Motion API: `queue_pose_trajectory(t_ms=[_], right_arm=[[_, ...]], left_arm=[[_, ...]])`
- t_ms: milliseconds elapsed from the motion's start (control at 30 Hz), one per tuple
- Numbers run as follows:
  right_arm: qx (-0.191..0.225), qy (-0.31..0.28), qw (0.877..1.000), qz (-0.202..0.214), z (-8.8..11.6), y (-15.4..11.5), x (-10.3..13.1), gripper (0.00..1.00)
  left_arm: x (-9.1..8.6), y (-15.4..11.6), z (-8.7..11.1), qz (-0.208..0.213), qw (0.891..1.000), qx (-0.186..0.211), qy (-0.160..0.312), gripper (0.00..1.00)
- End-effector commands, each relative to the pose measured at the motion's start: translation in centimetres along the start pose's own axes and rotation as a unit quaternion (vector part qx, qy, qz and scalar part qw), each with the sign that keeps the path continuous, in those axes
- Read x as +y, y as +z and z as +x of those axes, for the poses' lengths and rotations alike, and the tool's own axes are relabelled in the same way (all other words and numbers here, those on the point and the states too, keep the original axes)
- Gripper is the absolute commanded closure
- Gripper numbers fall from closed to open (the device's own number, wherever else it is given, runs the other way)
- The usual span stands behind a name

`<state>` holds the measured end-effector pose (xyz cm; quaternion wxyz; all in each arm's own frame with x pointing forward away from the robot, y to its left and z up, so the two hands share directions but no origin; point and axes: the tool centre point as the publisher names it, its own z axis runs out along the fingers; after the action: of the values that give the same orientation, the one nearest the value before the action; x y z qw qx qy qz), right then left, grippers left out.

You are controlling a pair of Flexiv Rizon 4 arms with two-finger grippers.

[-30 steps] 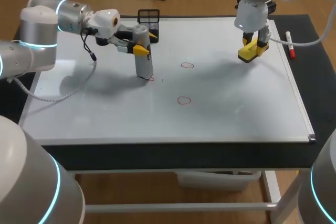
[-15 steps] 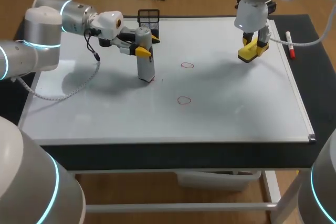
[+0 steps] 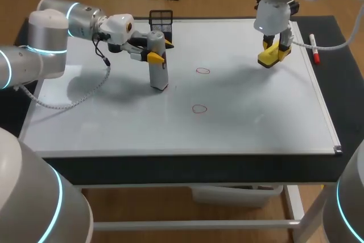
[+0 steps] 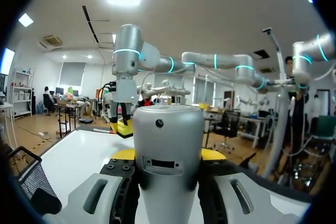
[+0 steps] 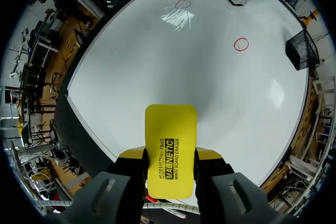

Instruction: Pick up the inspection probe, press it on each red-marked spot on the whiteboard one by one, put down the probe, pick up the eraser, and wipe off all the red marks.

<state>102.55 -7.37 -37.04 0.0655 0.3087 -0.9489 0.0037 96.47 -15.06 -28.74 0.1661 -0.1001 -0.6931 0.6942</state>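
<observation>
Left gripper [image 3: 159, 48] clamped on probe [image 3: 158, 69], near its top. Probe upright, long axis vertical, tip down, apparently touching whiteboard [image 3: 114, 118], left of two red circles [image 3: 203, 71]. Right gripper [image 5: 169, 157] grips eraser [image 3: 269, 58] over board's far right.

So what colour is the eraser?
The eraser is yellow with black print, clearest in the right wrist view.

Grey probe [image 3: 158, 64], yellow eraser [image 3: 270, 56], red marks [image 3: 203, 71]

A black mesh basket [image 3: 161, 19] stands at the far side of the dark table [image 3: 335, 83], and a red-capped white marker [image 3: 313, 48] lies near its right edge.
</observation>
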Motion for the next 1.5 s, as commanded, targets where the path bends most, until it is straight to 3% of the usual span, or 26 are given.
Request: queue_pose_trajectory(t_ms=[33,1000,1500], right_arm=[[0.002,-0.001,1.000,0.001,0.0,-0.2,-0.1,1.00],[0.002,-0.001,1.000,0.001,0.0,-0.2,-0.1,1.00],[0.002,-0.001,1.000,0.001,0.0,-0.2,-0.1,1.00]], left_arm=[[0.2,-0.1,-0.2,0.001,1.000,0.004,-0.001,1.00],[-0.1,-0.2,0.1,0.001,1.000,0.002,0.002,1.00],[-2.8,-3.3,-1.0,0.010,0.999,-0.037,0.024,1.00]])
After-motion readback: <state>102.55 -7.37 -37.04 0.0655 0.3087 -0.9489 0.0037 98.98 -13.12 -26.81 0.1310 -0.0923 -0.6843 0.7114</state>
